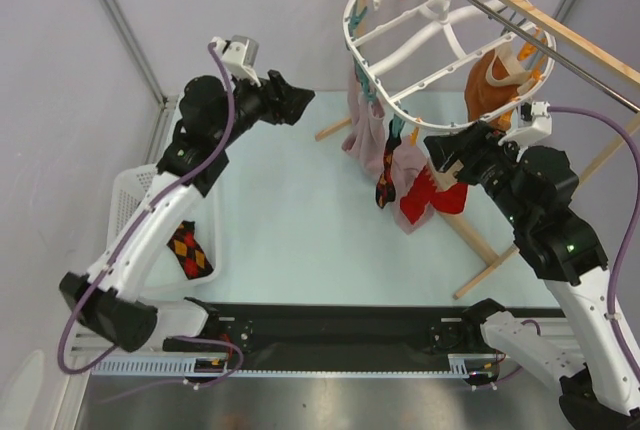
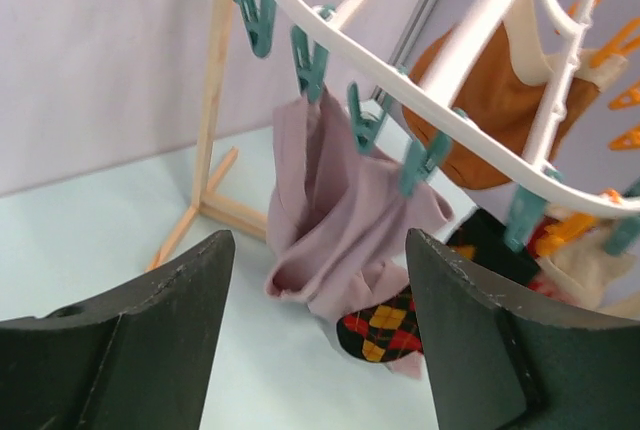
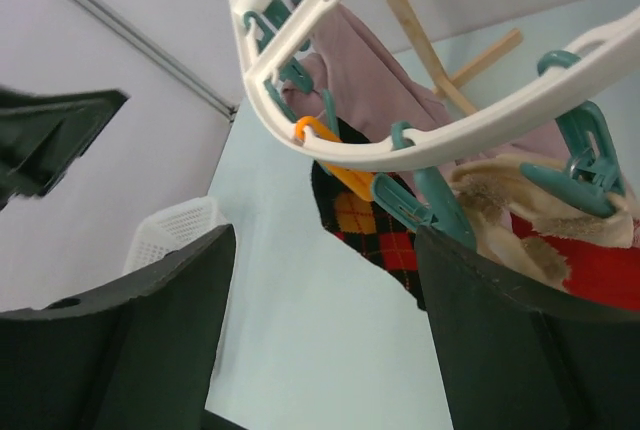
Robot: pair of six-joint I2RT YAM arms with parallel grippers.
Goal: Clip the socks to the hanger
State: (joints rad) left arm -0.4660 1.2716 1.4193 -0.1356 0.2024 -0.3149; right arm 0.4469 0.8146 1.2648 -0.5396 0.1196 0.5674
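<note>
The white round hanger [image 1: 450,45] hangs from a rail at the back right, with teal and orange clips under its rim. One black argyle sock [image 1: 385,182] dangles below the rim, next to a mauve cloth [image 1: 368,135]. In the right wrist view an orange clip [image 3: 330,150] sits at the top of this sock [image 3: 365,220], under the hanger [image 3: 480,125]. A second argyle sock [image 1: 188,250] lies in the white basket [image 1: 130,200] at the left. My left gripper [image 1: 296,100] is open and empty, left of the hanger [image 2: 478,32] and facing the hanging sock [image 2: 385,325]. My right gripper [image 1: 440,146] is open and empty below the rim.
An orange-brown garment [image 1: 495,85] and a red cloth [image 1: 425,200] also hang from the ring. Wooden rack poles [image 1: 485,245] cross behind my right arm, with feet on the pale table. A wall stands at the back.
</note>
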